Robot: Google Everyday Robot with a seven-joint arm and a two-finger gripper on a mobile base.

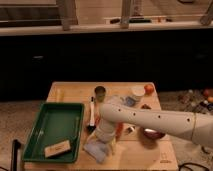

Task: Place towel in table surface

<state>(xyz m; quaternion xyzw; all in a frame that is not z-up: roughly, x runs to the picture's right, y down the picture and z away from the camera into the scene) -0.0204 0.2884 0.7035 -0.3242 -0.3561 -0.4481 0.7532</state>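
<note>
A pale blue-white towel [96, 150] lies crumpled on the wooden table [70, 92] near its front edge, just right of the green tray. My gripper [104, 138] hangs straight above it at the end of the white arm [150, 120], which reaches in from the right. The gripper's lower end is above the towel. The part of the towel under the gripper is hidden.
A green tray [52, 120] with a tan block [56, 148] fills the table's left side. A dark cup [100, 92], a white-handled tool [91, 116], a white bowl [137, 90], an orange fruit [148, 88] and a red bowl [152, 133] stand around the arm.
</note>
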